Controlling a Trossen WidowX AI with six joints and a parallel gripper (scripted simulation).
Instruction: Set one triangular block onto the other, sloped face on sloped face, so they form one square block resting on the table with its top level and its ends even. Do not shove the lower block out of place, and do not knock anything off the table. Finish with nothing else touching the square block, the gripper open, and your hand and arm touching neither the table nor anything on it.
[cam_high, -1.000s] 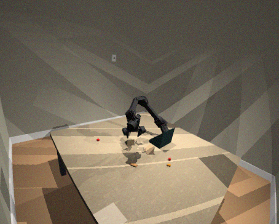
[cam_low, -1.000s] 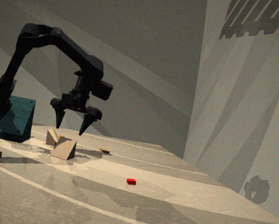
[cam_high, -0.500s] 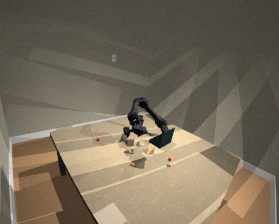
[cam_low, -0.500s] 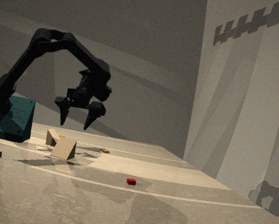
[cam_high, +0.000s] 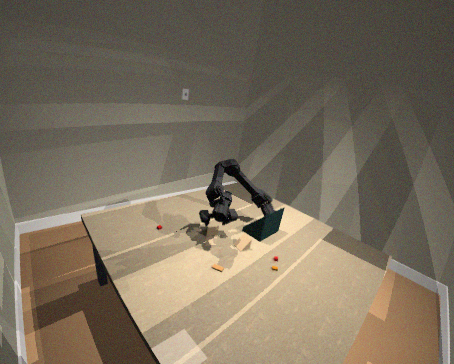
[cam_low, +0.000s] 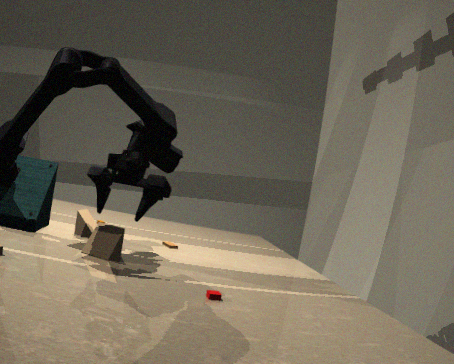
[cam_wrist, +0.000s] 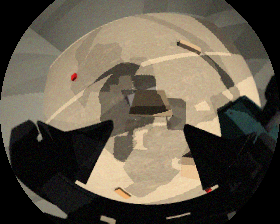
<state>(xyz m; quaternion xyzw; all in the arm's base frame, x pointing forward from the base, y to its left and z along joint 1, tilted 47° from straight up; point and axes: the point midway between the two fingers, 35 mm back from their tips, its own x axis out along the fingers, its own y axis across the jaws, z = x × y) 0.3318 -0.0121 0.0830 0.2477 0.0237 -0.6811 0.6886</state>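
One tan triangular block (cam_low: 105, 242) (cam_wrist: 148, 102) rests on the table (cam_high: 300, 315) (cam_low: 310, 330), in shadow. The other triangular block (cam_low: 83, 223) (cam_high: 243, 243) lies a short way behind it and apart from it; in the wrist view (cam_wrist: 189, 170) it shows at the lower right. My gripper (cam_low: 120, 214) (cam_high: 216, 220) (cam_wrist: 149, 126) is open and empty. It hangs above the nearer block without touching it; in the wrist view the block sits just beyond the gap between the fingertips.
A large teal block (cam_high: 265, 224) (cam_low: 27, 192) (cam_wrist: 241, 120) stands by the arm's base. Small flat orange pieces (cam_high: 217, 267) (cam_low: 170, 244) (cam_high: 274, 268) and small red pieces (cam_high: 159, 226) (cam_low: 213, 295) (cam_high: 275, 258) lie scattered on the table.
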